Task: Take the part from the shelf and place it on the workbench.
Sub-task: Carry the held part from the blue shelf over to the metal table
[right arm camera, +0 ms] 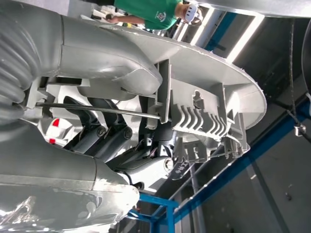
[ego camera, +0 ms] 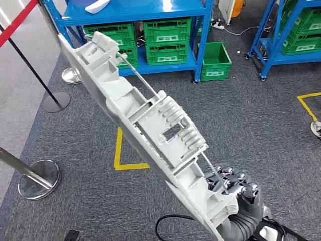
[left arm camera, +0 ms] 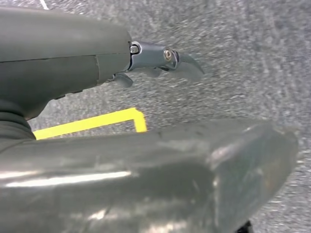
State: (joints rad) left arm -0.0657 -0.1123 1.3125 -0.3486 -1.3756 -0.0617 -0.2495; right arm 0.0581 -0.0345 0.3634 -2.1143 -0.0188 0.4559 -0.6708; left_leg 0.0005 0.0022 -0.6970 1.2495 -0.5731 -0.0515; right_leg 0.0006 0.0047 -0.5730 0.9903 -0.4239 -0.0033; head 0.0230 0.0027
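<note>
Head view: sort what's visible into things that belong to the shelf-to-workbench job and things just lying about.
Part of the job:
long grey plastic part, held at its near end
right hand, fingers wrapped on the part
blue shelf

Just lying about:
green crates
stanchion bases
yellow floor tape
black cable

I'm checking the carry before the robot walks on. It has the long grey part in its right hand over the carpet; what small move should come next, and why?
Probably turn toward the workbench, keeping the grip. The right hand holds the grey part at its near end, so the long far end juts out toward the blue shelf. The left hand holds nothing, fingers apart over carpet.
</note>
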